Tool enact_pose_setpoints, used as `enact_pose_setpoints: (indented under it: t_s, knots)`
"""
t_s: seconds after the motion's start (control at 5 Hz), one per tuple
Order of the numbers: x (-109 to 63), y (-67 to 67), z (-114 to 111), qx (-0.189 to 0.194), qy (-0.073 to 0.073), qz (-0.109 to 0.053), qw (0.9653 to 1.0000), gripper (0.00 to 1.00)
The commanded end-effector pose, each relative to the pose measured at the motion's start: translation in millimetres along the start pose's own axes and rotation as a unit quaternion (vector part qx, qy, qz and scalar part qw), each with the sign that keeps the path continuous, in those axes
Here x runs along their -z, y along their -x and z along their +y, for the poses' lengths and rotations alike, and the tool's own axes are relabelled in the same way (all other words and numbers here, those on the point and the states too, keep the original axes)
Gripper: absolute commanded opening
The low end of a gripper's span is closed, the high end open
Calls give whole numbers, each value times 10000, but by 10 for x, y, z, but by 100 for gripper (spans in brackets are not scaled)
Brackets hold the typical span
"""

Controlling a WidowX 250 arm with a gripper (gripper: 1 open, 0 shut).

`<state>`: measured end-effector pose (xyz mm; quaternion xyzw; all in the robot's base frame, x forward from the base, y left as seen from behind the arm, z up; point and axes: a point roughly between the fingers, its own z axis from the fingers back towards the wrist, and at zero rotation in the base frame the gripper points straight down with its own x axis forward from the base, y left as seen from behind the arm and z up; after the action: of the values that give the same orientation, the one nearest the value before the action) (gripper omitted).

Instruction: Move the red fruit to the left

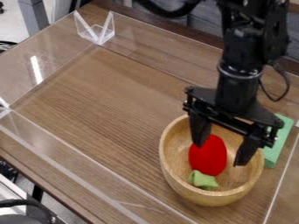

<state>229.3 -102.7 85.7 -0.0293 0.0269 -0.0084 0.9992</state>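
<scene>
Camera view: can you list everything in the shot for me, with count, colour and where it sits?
red fruit: one, matte red with a light green leafy end, inside the wooden bowl, under the claw
wooden bowl: one, light wood, near right part of the table
green block: one, light green, right of the bowl, partly behind the arm
clear object: one, transparent, far left part of the table; exact kind unclear
table: one, brown wood, under all of these
cables: black, at the near left corner, beyond the table edge
robot arm: one, dark grey to black, coming in from the top right
claw: one, dark, open, over the bowl
</scene>
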Motion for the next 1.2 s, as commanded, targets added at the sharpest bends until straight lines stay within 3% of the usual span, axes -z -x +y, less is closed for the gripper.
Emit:
enact_pose_setpoints:
  t_s: [0.0,1.0]
  knots:
    - [-102,-5,-52,58,129,-387,9991,100]
    - [-16,-6,-87,177,297,-722,9968,100]
